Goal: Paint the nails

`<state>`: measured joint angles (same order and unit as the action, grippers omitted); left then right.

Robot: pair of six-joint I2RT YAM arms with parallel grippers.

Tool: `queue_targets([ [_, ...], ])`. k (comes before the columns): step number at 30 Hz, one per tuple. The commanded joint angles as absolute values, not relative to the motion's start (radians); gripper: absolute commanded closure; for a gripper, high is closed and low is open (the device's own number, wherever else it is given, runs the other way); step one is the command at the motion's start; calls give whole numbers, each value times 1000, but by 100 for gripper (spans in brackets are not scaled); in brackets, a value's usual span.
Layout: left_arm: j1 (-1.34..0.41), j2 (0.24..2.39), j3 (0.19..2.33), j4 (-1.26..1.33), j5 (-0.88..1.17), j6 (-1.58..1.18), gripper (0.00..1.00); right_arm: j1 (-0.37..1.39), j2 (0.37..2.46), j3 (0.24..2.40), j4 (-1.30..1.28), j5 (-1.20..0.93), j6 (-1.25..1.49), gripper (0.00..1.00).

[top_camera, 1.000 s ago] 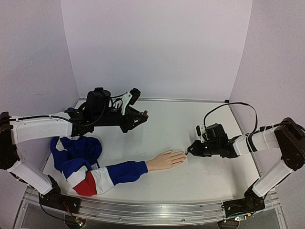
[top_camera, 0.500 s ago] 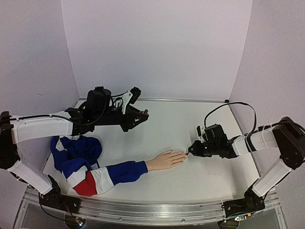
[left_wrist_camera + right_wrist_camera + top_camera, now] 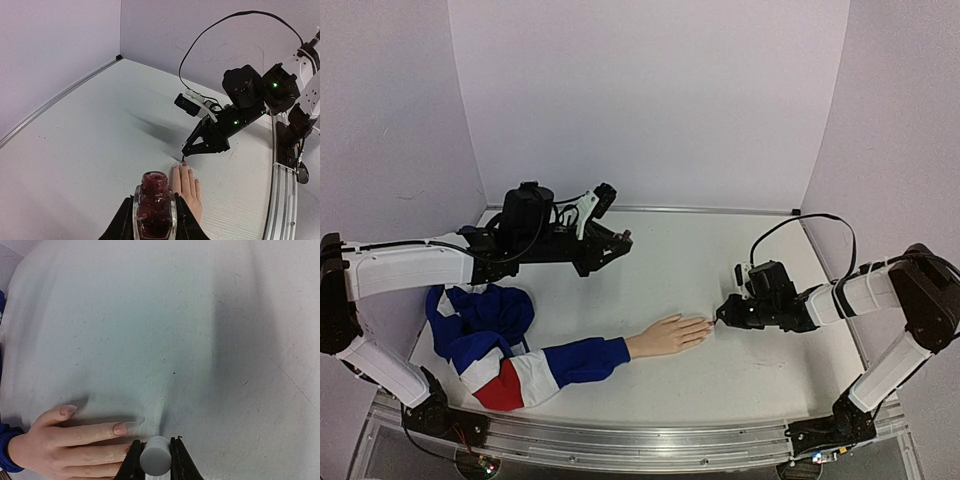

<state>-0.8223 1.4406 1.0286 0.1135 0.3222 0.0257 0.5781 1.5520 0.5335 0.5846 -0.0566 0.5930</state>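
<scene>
As you look in from the near edge of the table (image 3: 740, 380), the blue, white and red sleeve (image 3: 535, 365) comes first, bunched at the left and stretched out toward the right. From its cuff comes the peach mannequin hand (image 3: 665, 335), lying flat, palm down, fingers pointing right. The nails (image 3: 119, 429) sit at those fingertips, about mid-table. Your right wrist view shows them pale pink, while your left wrist view shows a dark red spot on one fingertip. Just beside the fingertips you have the right gripper (image 3: 722, 314), low over the table, both fingers pinched tight on a pale grey cap (image 3: 154, 456). A thin dark brush stem (image 3: 183, 158) runs from it down to the tip of one finger; whether it touches the nail cannot be told. Farther back and to the left, your left gripper (image 3: 621, 241) hangs above the table, well apart from the hand. It is clamped on an uncapped polish bottle (image 3: 154, 205) of dark red polish, held upright. Behind everything stand the lilac walls (image 3: 650, 100).
</scene>
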Motion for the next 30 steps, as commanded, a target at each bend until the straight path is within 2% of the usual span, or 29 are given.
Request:
queue_targets([
  [1, -827, 1428, 1080, 163, 337, 29, 100, 574, 1514, 528, 585, -20, 599, 100],
  [9, -827, 1420, 1072, 163, 336, 28, 100, 574, 1448, 501, 564, -61, 550, 100],
  [17, -827, 1414, 1068, 163, 337, 25, 100, 574, 1467, 507, 589, -148, 539, 100],
  [30, -827, 1411, 1068, 163, 336, 25, 100, 574, 1506, 510, 617, -109, 572, 100],
])
